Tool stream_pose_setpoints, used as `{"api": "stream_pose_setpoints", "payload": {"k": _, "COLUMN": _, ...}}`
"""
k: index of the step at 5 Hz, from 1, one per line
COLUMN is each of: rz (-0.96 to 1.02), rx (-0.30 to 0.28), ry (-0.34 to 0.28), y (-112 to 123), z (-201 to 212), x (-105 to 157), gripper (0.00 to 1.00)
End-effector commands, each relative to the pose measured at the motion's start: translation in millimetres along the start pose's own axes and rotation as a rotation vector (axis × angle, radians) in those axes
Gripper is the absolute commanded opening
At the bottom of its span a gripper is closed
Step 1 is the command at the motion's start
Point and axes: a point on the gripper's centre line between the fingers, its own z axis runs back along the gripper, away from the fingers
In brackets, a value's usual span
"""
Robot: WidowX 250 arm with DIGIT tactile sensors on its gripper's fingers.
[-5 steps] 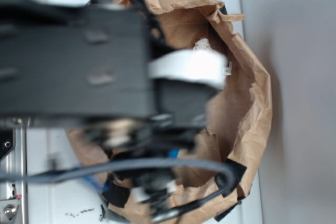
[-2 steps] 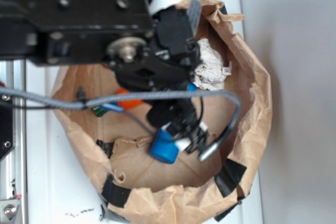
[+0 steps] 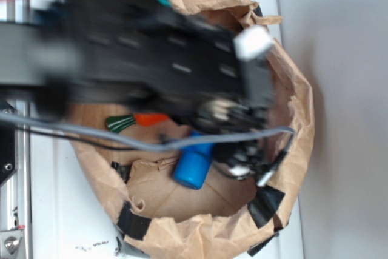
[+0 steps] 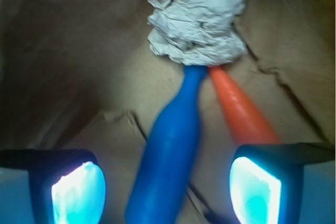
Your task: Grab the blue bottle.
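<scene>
White counter (image 3: 54,210) carries a crumpled brown paper bag (image 3: 297,107), its rim rolled down and patched with black tape, and everything of interest lies on the bag's floor. From the exterior view the black robot arm (image 3: 151,59) is blurred and covers most of the bag's opening, with a grey cable (image 3: 91,133) draped across it.

The blue bottle (image 4: 170,150) lies on its side on the brown paper, wide body toward the wrist camera and narrow neck pointing away, its tip touching or tucked under a wad of crumpled white paper (image 4: 199,22). Just beside it, on the right in the wrist view, lies the orange carrot (image 4: 239,111), angled so the two nearly meet near the wad.

The gripper (image 4: 165,190) is spread wide, one finger on each side of the bottle's body, neither pad visibly touching it. The bottle sits left of centre between the fingers.

Risks, as I judge them: the smooth round body could roll or squirt out if the fingers close off-centre; the right finger is near the carrot and could pinch or nudge it instead; lifting may drag the paper wad along; and the loose cable or the arm could snag the bag's soft rim.
</scene>
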Motion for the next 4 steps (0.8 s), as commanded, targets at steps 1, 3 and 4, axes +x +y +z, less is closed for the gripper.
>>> {"api": "stream_pose_setpoints", "payload": {"k": 1, "rz": -0.040, "rx": 0.068, "ry": -0.083, "y": -4, "z": -38, "x": -18, "gripper": 1.00}}
{"api": "stream_pose_setpoints", "payload": {"k": 3, "rz": -0.013, "rx": 0.064, "ry": -0.074, "y": 2, "z": -35, "x": -24, "gripper": 0.00}}
{"api": "stream_pose_setpoints", "payload": {"k": 4, "rz": -0.040, "rx": 0.027, "ry": -0.043, "y": 9, "z": -7, "x": -26, "gripper": 0.00}}
